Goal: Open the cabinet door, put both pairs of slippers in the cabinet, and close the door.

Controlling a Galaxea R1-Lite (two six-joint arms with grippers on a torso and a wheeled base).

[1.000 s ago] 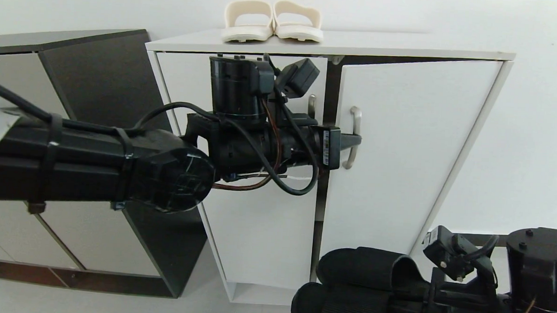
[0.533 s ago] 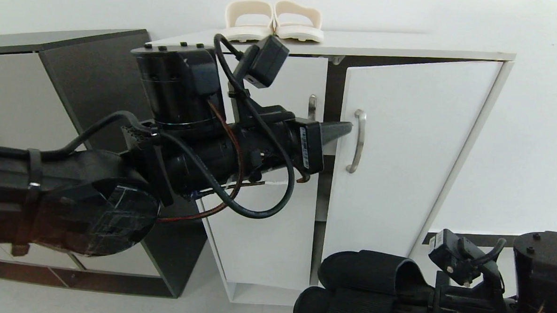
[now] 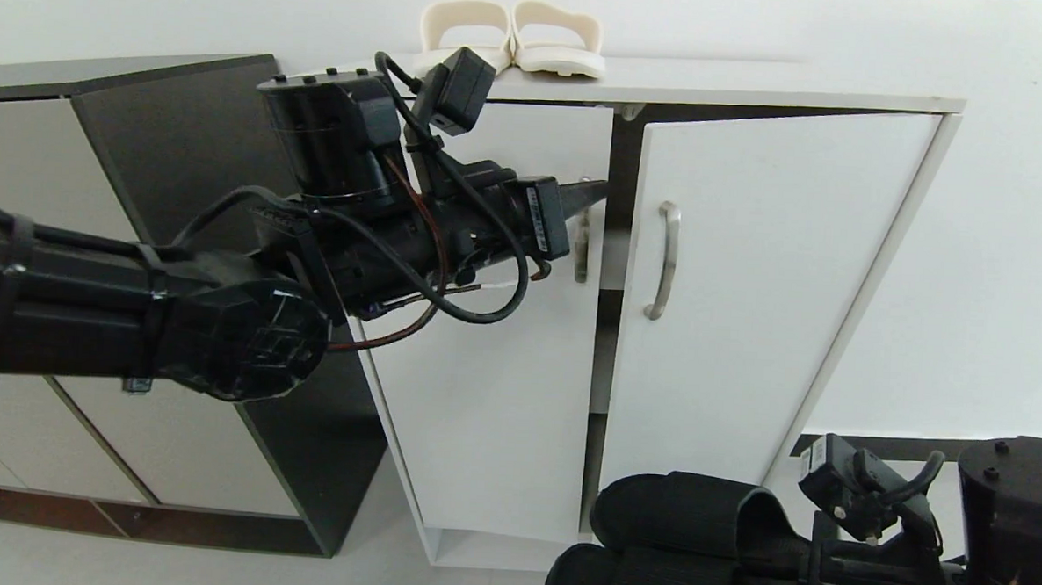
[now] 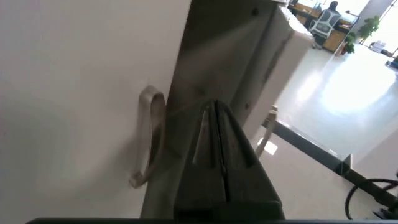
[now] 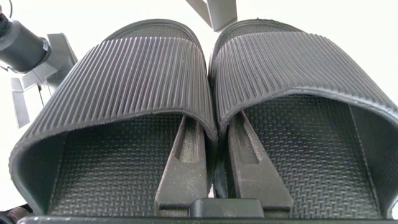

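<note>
A cream pair of slippers (image 3: 512, 37) rests on top of the white cabinet (image 3: 758, 96). Its right door (image 3: 750, 294) stands slightly ajar, leaving a dark gap beside the left door (image 3: 481, 396). My left gripper (image 3: 596, 191) is shut and empty, its tip just above the left door's handle (image 3: 582, 242). In the left wrist view the shut left gripper (image 4: 216, 109) points into the gap beside that handle (image 4: 151, 140). The black slippers (image 3: 677, 537) hang low in front of the cabinet. My right gripper (image 5: 213, 124) is shut on the adjoining walls of the black slippers (image 5: 149, 68).
The right door's metal handle (image 3: 660, 259) is free. A dark cabinet (image 3: 185, 137) stands against the white one's left side. A pale wall lies right of the cabinet, and pale floor below it.
My left gripper has come off the right door's handle and moved left and up to the left door's handle. The right arm with the black slippers has barely shifted.
</note>
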